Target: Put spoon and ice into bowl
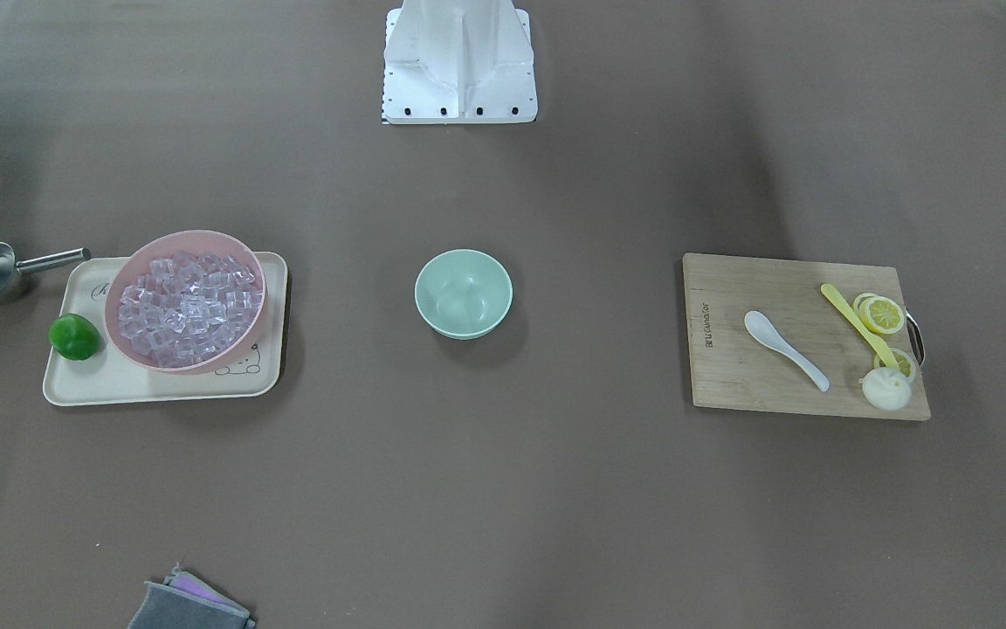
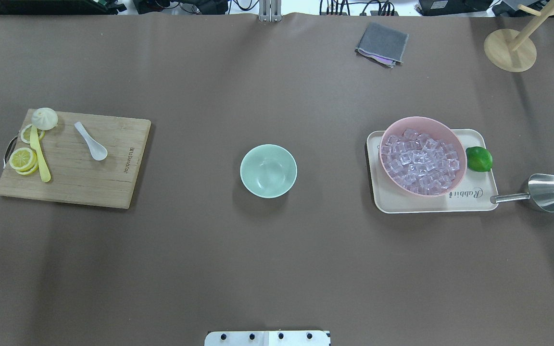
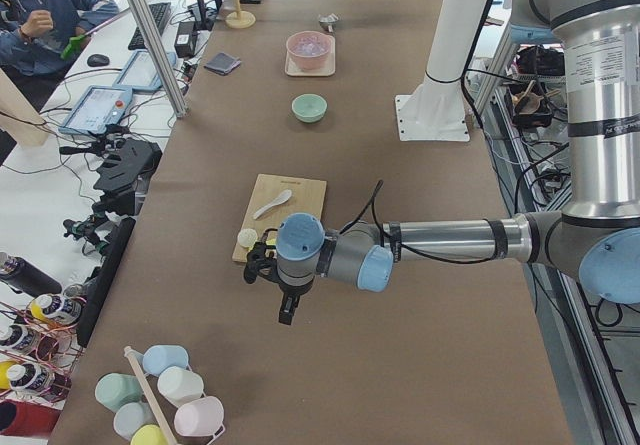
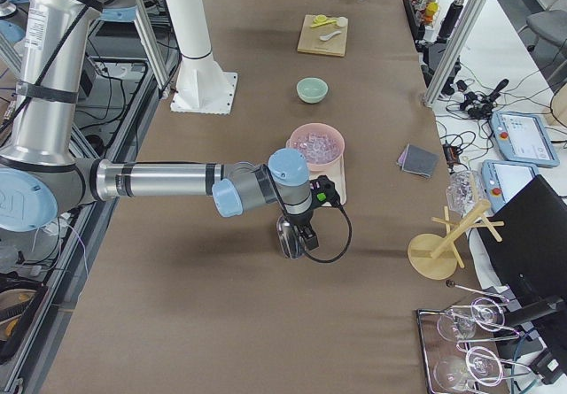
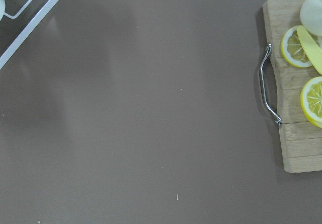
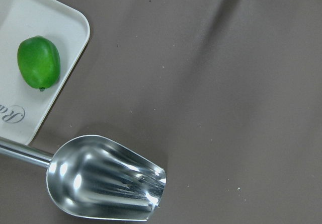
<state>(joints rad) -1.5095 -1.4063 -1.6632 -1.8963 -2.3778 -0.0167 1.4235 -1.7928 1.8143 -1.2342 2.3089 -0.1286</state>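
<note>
The white spoon [image 1: 784, 336] lies on a wooden cutting board [image 1: 730, 376], also seen in the overhead view [image 2: 91, 141]. Clear ice cubes [image 2: 421, 161] fill a pink bowl [image 1: 197, 234]. The mint-green bowl [image 2: 268, 170] stands empty at the table's middle. My left gripper [image 3: 286, 310] hangs over bare table just beyond the board's handle end; it is open. My right gripper [image 4: 299, 235] hangs over the metal scoop [image 6: 100, 178]; it is open too. Neither wrist view shows its gripper.
A cream tray [image 2: 387, 202] holds the pink bowl and a lime [image 2: 478, 159]. Lemon slices [image 2: 23, 159], a yellow flat utensil [image 2: 40, 156] and a white bun [image 2: 44, 118] share the board. A grey cloth [image 2: 382, 44] and a wooden stand [image 2: 510, 50] sit at the far edge.
</note>
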